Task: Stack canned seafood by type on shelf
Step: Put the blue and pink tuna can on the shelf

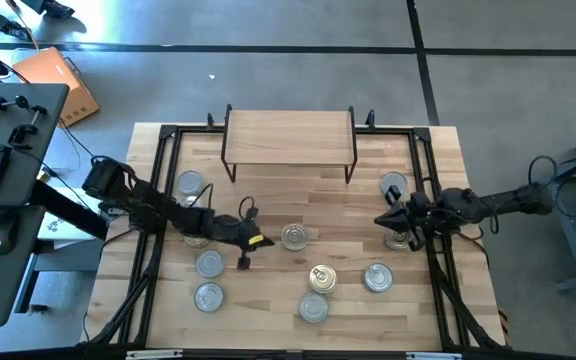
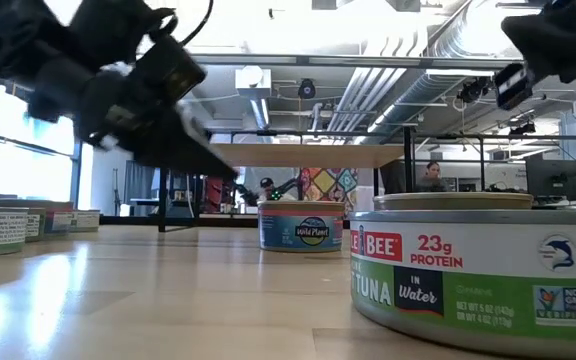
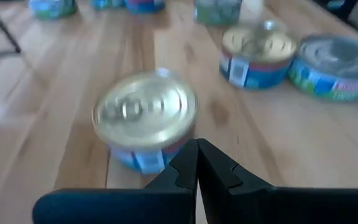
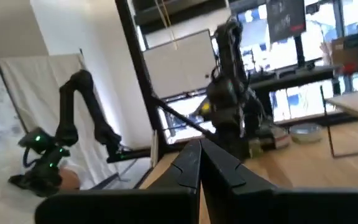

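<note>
**Desk:** What has your left gripper (image 3: 197, 163) got?

**Me:** Nothing. My left fingers are pressed together with no gap, tips just short of a gold-lidded tin (image 3: 145, 118) near the middle of the butcher-block table (image 1: 268, 305). From above the same gripper (image 1: 258, 240) sits just to the left of that tin (image 1: 294, 236), apart from it.

**Desk:** And the right?

**Me:** My right gripper (image 1: 382, 221) is also fully closed and empty, hanging over the right side of the table, pointing inward, with two tins close by: one (image 1: 393, 185) toward the shelf, one (image 1: 399, 239) partly under the arm.

**Desk:** The rest of the tins?

**Me:** Spread over the table: three (image 1: 190, 184) at the left beside and partly under my left arm, two (image 1: 209, 263) (image 1: 208, 296) at front left, a gold one (image 1: 322, 278) and two silvery ones (image 1: 313, 307) (image 1: 377, 277) at front centre-right. The low camera reads "tuna in water" on the nearest can (image 2: 483, 275).

**Desk:** The shelf?

**Me:** The shelf (image 1: 289, 133) stands at the far edge, centred, light wood top bare.
</note>
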Available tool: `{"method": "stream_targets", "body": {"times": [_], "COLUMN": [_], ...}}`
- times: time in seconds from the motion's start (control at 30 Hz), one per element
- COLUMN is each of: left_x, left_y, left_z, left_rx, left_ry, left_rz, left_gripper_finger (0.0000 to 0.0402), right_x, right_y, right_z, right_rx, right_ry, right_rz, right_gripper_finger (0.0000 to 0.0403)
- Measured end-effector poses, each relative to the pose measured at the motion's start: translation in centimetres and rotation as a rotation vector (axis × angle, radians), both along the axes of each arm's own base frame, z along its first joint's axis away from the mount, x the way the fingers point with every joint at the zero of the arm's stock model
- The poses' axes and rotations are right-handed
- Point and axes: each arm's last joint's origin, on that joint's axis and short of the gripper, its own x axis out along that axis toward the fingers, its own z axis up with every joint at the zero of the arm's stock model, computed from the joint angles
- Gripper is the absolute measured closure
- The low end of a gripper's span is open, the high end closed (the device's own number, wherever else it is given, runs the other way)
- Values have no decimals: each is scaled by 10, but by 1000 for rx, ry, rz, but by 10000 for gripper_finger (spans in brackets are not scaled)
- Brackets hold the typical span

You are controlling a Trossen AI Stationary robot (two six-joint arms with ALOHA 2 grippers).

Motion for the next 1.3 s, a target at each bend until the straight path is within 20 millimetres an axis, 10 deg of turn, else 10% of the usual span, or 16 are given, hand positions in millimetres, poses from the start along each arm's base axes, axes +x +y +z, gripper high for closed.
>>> {"method": "stream_targets", "body": {"times": [0.3,0.8,1.3], "left_x": [-37,-36,-35], "left_y": [-17,-11,-8], "left_z": [-12,-11,-11], "left_rx": [7,5,5], "left_ry": [-119,-130,-128], "left_rz": [123,155,160], "left_gripper_finger": [402,401,362], "right_x": [41,139,197], "right_y": [15,29,16], "right_z": [-18,-21,-41], "right_rx": [-18,-46,-155], "right_ry": [132,586,839], "right_rz": [-15,-187,-288], "right_gripper_finger": [403,396,195]}}
